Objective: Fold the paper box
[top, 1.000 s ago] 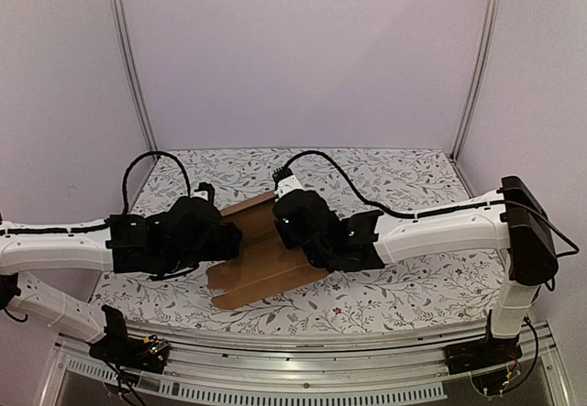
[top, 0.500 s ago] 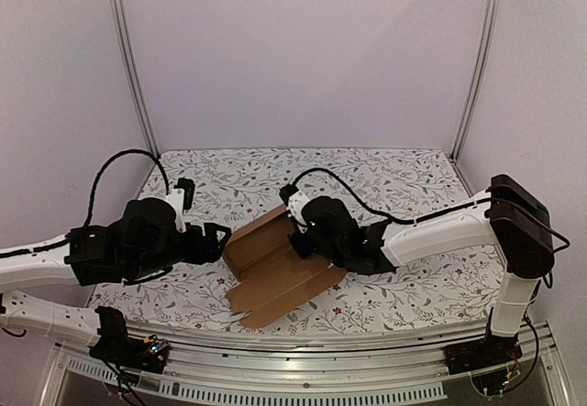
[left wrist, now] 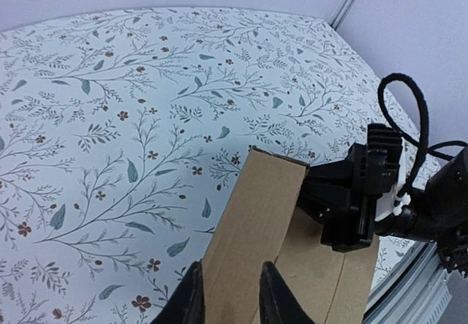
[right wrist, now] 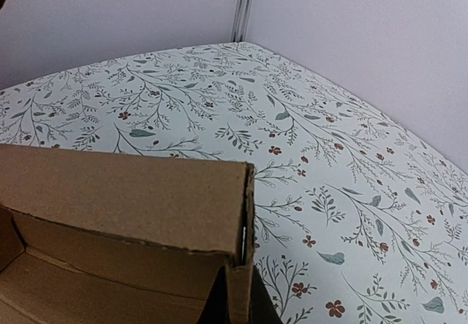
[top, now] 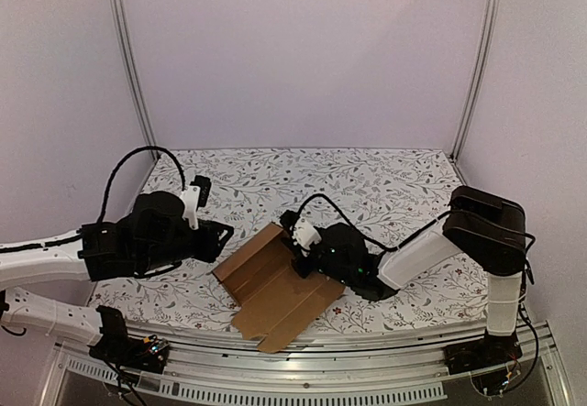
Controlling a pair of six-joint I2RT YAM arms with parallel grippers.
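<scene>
Paper box (top: 275,287) low on the floral tabletop (top: 394,181), close behind the metal rail (top: 303,349) at the near edge. Plain brown cardboard, creased into long panels, lying aslant between the two arms, nearest corner pointing at the rail. Partly folded: flatter at the near end, panels raised toward the far end.

At its left side, left fingers (left wrist: 193,302) a little apart, one on either side of a narrow panel in the wrist view. Gripping it or only set over it: cannot tell.

At its right side, right fingers (right wrist: 217,313) pressed together on the end of a raised wall, one dark tip on each side of the cut edge. Open trough of cardboard down to the left of that wall.

Seen from above, right wrist bent low over the far right corner of the cardboard, left wrist just beside the far left corner. Black cable (top: 124,163) looping above the left arm.

Farther back, patterned tabletop running to pale walls (top: 303,58) and two metal corner posts (top: 128,67).
</scene>
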